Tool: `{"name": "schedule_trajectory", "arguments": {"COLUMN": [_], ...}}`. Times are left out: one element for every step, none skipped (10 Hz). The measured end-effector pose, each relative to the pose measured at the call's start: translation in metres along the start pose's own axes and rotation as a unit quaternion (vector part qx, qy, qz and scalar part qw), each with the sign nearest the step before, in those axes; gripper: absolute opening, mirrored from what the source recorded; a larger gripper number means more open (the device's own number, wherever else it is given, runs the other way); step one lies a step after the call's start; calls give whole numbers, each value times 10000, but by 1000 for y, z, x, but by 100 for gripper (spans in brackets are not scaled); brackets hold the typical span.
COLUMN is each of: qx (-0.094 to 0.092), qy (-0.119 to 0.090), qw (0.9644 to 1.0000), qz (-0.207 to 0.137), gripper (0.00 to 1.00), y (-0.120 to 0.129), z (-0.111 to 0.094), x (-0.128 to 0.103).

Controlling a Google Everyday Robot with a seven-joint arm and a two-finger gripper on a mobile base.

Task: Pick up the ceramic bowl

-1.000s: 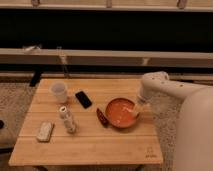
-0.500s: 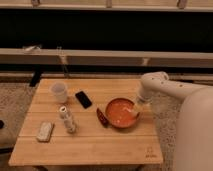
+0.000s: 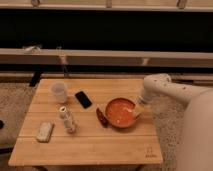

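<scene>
Your gripper (image 3: 136,111) sits at the right edge of the ceramic bowl (image 3: 119,113), on the right side of the table (image 3: 95,145). Its tip is hidden against the bowl, so you cannot tell its grip.

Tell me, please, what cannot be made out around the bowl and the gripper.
- Camera view: the gripper sits at the ceramic bowl's right rim; whether it touches the rim is hidden by its own bulk.
- Camera view: the dark red object left of the bowl is too small to identify.
- Camera view: the robot's body is cut off by the right and bottom edges.
</scene>
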State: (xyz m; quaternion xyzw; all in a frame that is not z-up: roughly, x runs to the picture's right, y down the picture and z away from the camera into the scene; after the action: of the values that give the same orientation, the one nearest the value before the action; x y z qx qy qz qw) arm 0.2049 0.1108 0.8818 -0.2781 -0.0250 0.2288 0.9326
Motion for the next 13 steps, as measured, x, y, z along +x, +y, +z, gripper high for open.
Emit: {"name": "schedule_trajectory", "arguments": {"qx": [9, -4, -1, -14, -35, -90, -120, -173, -222, -295, -357, -422, -512], "qy": [-10, -21, -7, 5, 13, 51, 63, 73, 82, 82, 74, 45, -52], "qw": [10000, 9999, 9999, 9999, 9998, 9997, 9996, 9995, 9993, 9991, 9988, 9985, 9981], "qz": [-53, -104, -135, -159, -188, -232, -253, -271, -289, -310, -323, -332, -327], "gripper": [80, 80, 80, 80, 80, 78, 70, 59, 51, 37, 28, 20, 8], "y": [1, 2, 2, 2, 3, 4, 3, 3, 3, 2, 1, 1, 0], "z": [2, 5, 7, 10, 12, 16, 19, 22, 24, 26, 27, 27, 23], "x": [-4, -8, -8, -9, -11, -14, -15, -17, -18, -20, -21, -21, -19]}}
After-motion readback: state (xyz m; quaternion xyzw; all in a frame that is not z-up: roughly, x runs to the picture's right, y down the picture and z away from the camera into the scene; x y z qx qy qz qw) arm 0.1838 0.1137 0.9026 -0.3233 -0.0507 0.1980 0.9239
